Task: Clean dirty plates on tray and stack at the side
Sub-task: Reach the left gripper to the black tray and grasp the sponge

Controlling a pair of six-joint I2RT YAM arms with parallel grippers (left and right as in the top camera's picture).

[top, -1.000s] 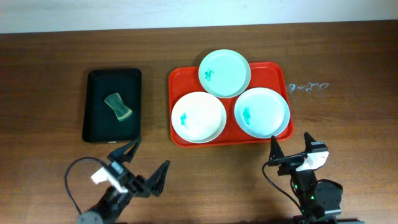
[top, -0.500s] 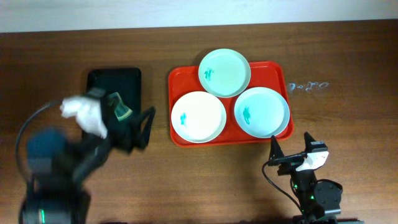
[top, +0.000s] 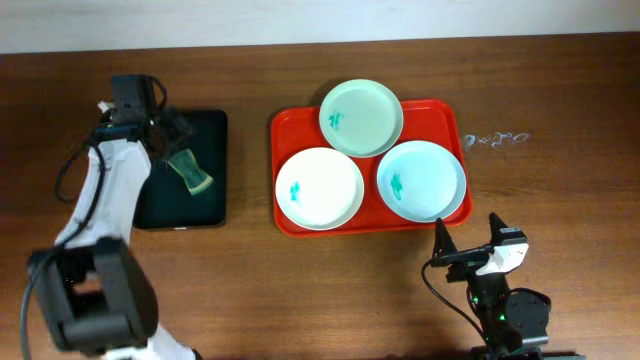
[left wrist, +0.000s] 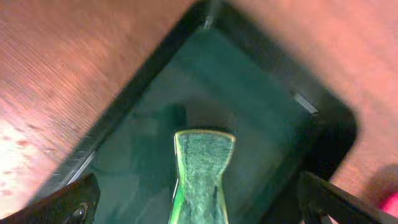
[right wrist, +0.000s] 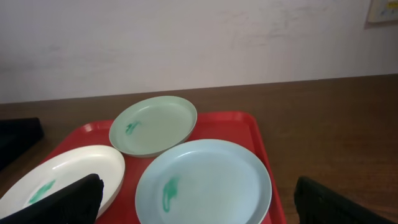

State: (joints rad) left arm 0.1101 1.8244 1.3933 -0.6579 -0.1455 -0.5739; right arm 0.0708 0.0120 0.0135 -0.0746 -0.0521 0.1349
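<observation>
Green sponge (left wrist: 200, 168) in the black tray (top: 215, 205) now lies under the wide-open left gripper (left wrist: 198, 208), swung over from the near edge; pickup seems next. Smeared dirty plates (top: 319, 188) wait on the red tray (top: 285, 130), centre-right; right gripper (top: 467, 240) idles spread.

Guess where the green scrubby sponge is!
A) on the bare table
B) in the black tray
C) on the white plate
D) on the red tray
B: the green sponge lies inside the black tray, just left of the plates' red tray.
</observation>
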